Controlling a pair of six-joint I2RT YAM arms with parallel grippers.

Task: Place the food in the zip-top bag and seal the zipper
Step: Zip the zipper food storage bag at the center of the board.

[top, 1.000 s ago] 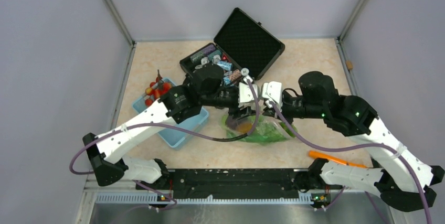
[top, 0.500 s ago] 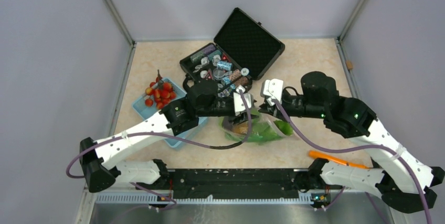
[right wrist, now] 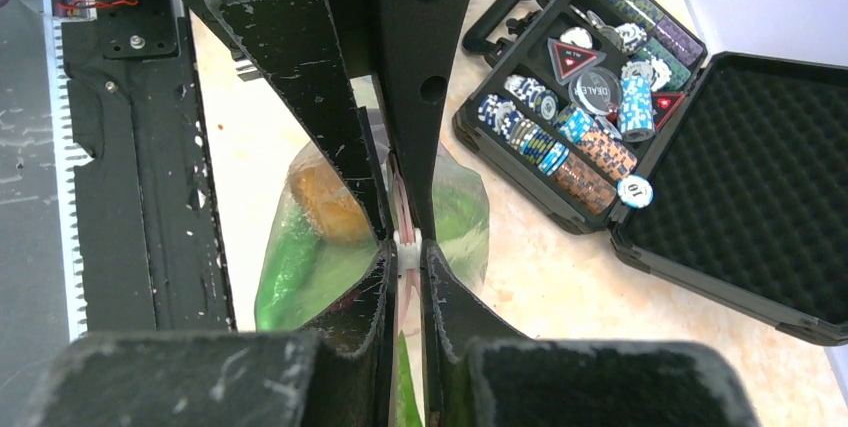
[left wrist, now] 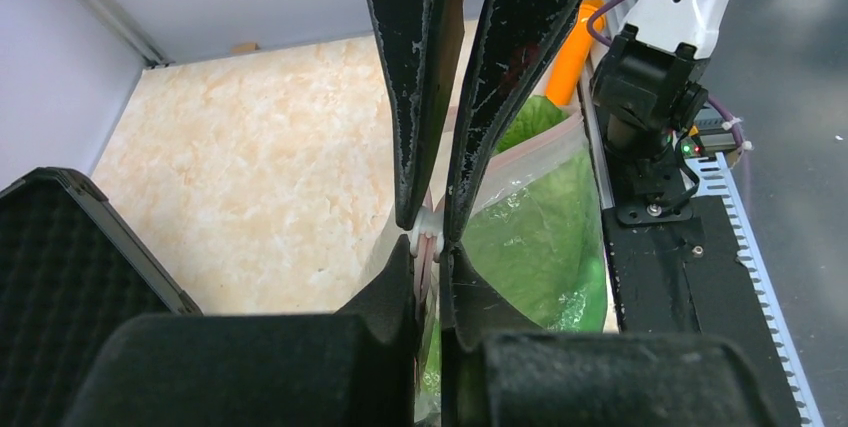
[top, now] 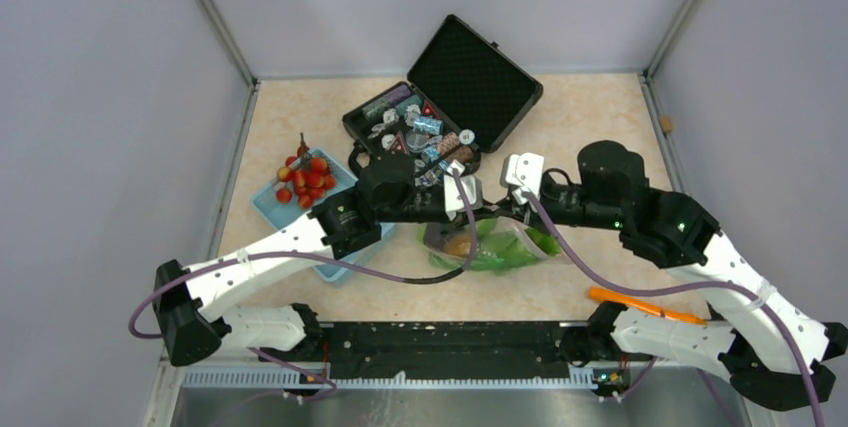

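Observation:
The zip-top bag [top: 492, 247] lies on the table in front of the arms, with green food [left wrist: 545, 222] and an orange piece [right wrist: 325, 202] inside. Its mouth is pulled up, and both grippers meet tip to tip on the pink zipper [right wrist: 408, 297]. My left gripper [left wrist: 428, 249] is shut on the pink strip [left wrist: 428, 269]. Facing it, my right gripper [right wrist: 405, 252] is shut on the strip at the small white slider [right wrist: 406, 247]. From above, the left gripper [top: 476, 213] and right gripper [top: 498, 213] touch over the bag. Red cherry tomatoes [top: 306, 175] sit in the basket.
A light blue basket [top: 262, 200] stands at the left, partly under my left arm. The open black case [top: 450, 107] of chips lies just behind the grippers. An orange stick-shaped item [top: 640, 304] lies near the right arm's base. Walls enclose the table.
My left arm dipped slightly, then its gripper shut on the zipper strip. The right gripper stayed shut and shifted slightly right; the bag's mouth rose.

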